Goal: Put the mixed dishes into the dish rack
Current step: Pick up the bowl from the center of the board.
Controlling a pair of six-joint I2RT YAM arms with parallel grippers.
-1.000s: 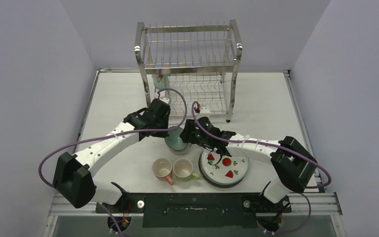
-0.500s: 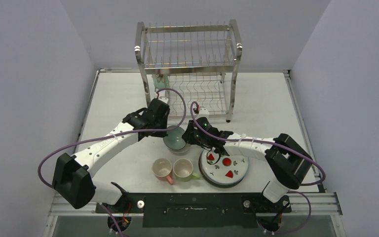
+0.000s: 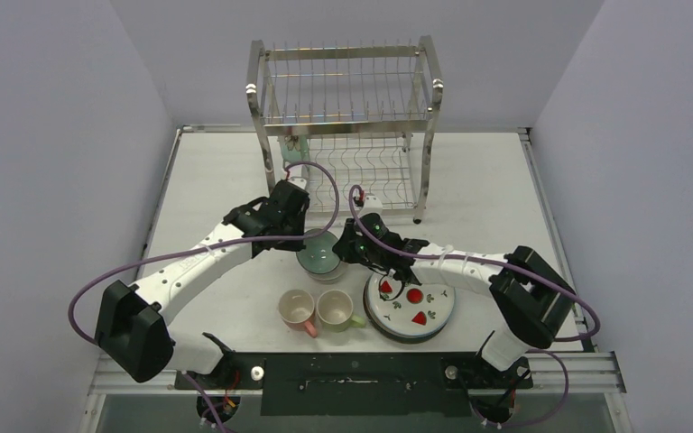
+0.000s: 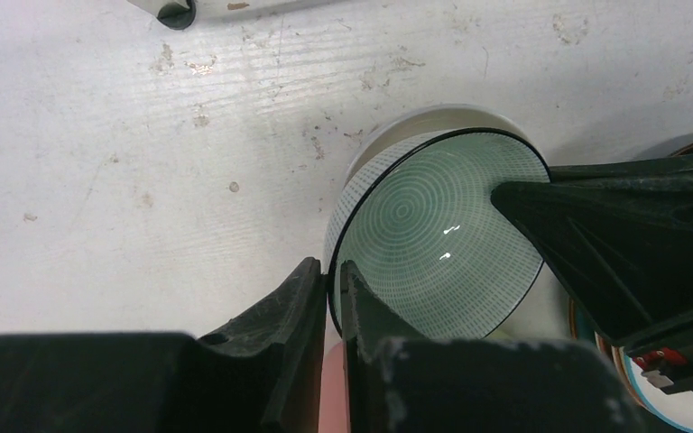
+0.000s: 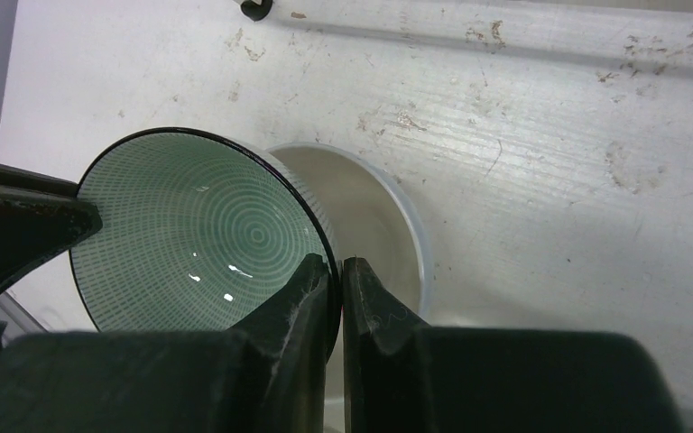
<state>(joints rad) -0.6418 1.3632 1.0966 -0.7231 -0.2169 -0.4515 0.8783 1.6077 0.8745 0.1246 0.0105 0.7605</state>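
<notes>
A mint-green bowl (image 3: 318, 255) with a black rim sits tilted over a white bowl (image 5: 374, 203) mid-table. My left gripper (image 3: 305, 236) is shut on its left rim, one finger inside and one outside, as the left wrist view shows (image 4: 332, 269). My right gripper (image 3: 343, 251) is shut on the opposite rim (image 5: 336, 263). The green bowl (image 4: 438, 234) fills part of both wrist views (image 5: 198, 234). The dish rack (image 3: 343, 90) stands at the back. A pink mug (image 3: 296, 309), a green mug (image 3: 336, 309) and a strawberry plate (image 3: 412, 307) lie near the front edge.
The strawberry plate rests on another brown-rimmed plate just right of the bowls, under my right forearm. Purple cables loop above both wrists. One rack foot (image 3: 418, 217) stands close behind my right gripper. Grey walls enclose the table on three sides.
My right gripper has closed onto the green bowl's rim. The bowl has shifted slightly left and back, and the right arm's elbow has moved a little.
</notes>
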